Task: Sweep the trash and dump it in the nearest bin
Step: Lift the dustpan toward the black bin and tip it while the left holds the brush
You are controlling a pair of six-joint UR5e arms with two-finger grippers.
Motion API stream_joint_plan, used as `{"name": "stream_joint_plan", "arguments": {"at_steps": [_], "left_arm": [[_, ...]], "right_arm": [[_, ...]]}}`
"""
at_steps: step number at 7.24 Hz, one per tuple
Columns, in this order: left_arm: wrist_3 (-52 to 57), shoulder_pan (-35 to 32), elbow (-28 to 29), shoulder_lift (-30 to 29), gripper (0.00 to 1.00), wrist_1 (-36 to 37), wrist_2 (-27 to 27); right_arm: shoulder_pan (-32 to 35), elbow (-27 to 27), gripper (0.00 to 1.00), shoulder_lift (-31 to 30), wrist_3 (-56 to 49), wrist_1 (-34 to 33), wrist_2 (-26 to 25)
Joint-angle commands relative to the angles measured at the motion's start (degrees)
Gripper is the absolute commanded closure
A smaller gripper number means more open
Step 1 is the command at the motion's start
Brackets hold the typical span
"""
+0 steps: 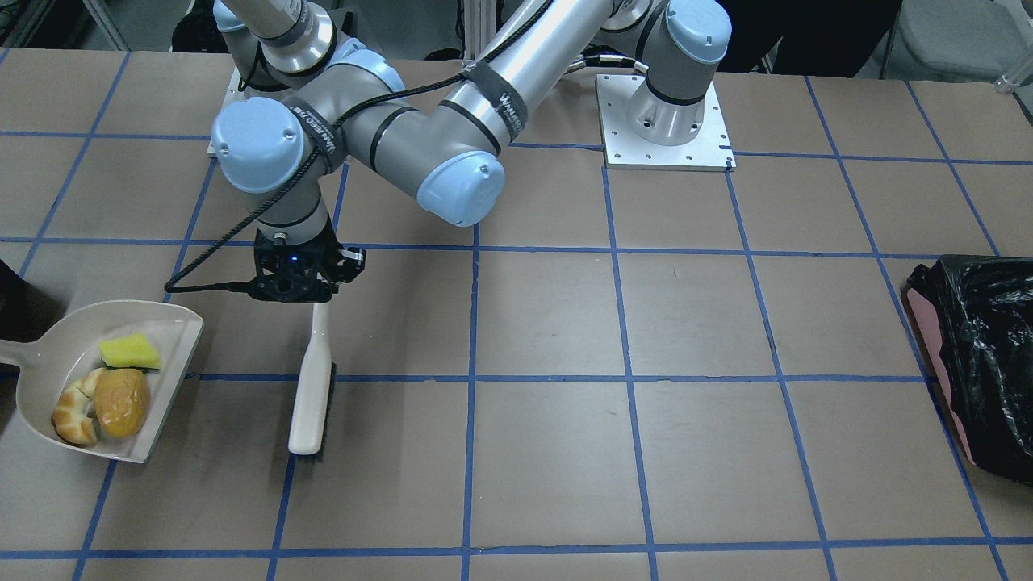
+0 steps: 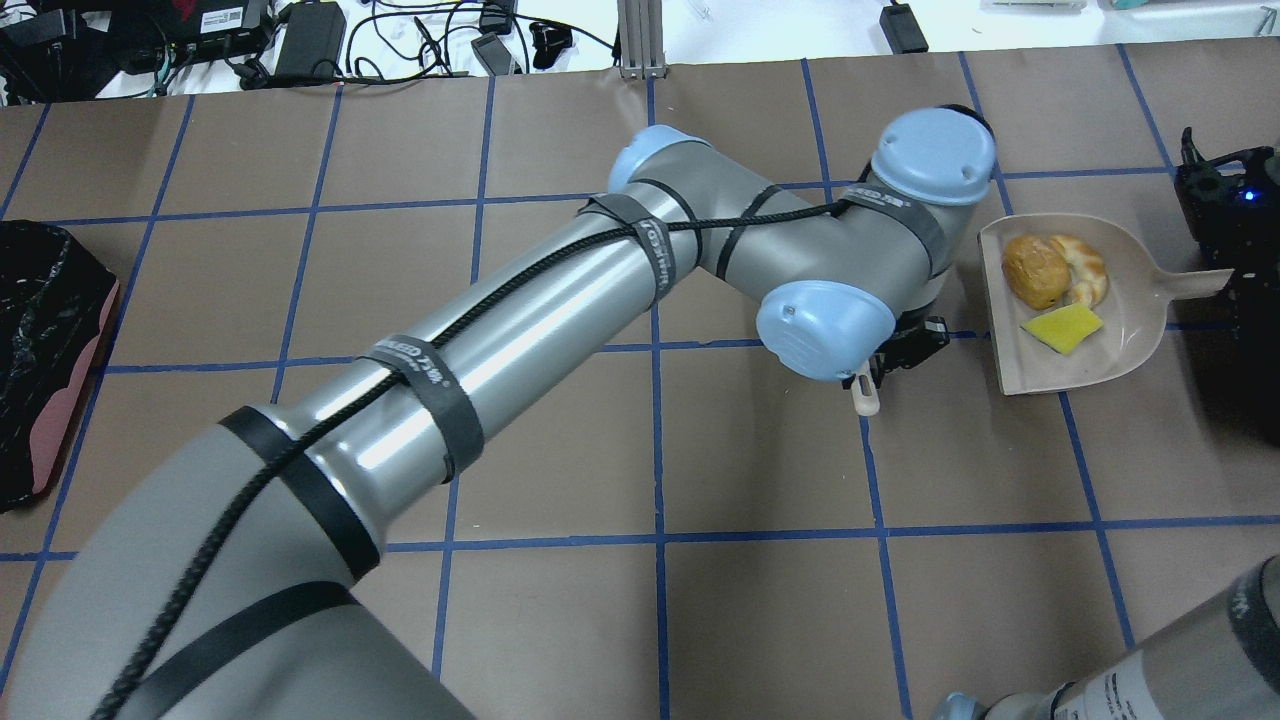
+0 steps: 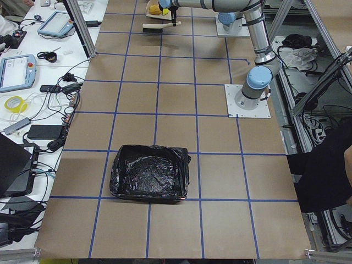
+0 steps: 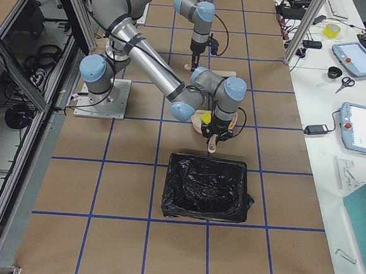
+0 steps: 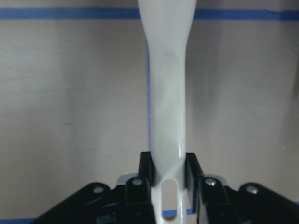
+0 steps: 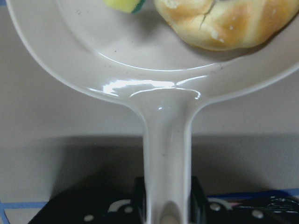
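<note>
Right now the roll (image 1: 121,402), croissant (image 1: 73,415) and sponge (image 1: 129,351) all lie in the dustpan (image 1: 73,347), low at the bench's (image 1: 565,323) right end, far from the bin (image 4: 207,190). The right tool (image 6: 167,198) pinches the dustpan's handle. The left tool (image 5: 168,168) clamps the brush (image 1: 311,403) handle, its head down near the pan's open edge.
</note>
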Motion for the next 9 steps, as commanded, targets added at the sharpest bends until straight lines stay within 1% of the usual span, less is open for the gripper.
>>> {"name": "stream_joint_plan", "arguments": {"at_steps": [1,2,3,4,5,6,7,9], "left_arm": [[7.9,3.9,-7.9,7.2,1.00,-0.9,0.2],[9.5,4.4,-13.1,10.2,1.00,-0.5,0.2],[12.6,5.0,-18.2,13.8,1.00,-0.6,0.8],[13.2,5.2,-22.5,17.3,1.00,-0.9,1.9],[14.6,5.9,-27.2,19.6,1.00,0.0,1.8],[15.9,8.5,-29.8,21.7,1.00,0.1,1.6],[14.8,8.9,-31.4,24.0,1.00,-0.1,1.5],[13.5,9.0,-36.7,27.1,1.00,-0.1,1.4]], "right_arm": [[-1.2,-4.7,1.00,0.0,1.1,6.3,2.1],[-1.4,-7.5,1.00,0.1,1.2,9.6,2.2],[-3.1,-9.8,1.00,-0.1,3.3,11.8,2.2],[-5.5,-12.2,1.00,-0.2,4.3,15.7,2.1],[-8.4,-16.0,1.00,-0.5,4.0,20.7,2.0],[-12.2,-18.9,1.00,-0.4,2.9,24.4,1.9],[-15.0,-20.1,1.00,-0.3,-0.3,24.4,1.4],[-20.5,-22.9,1.00,0.1,-1.0,24.0,1.1]]}}
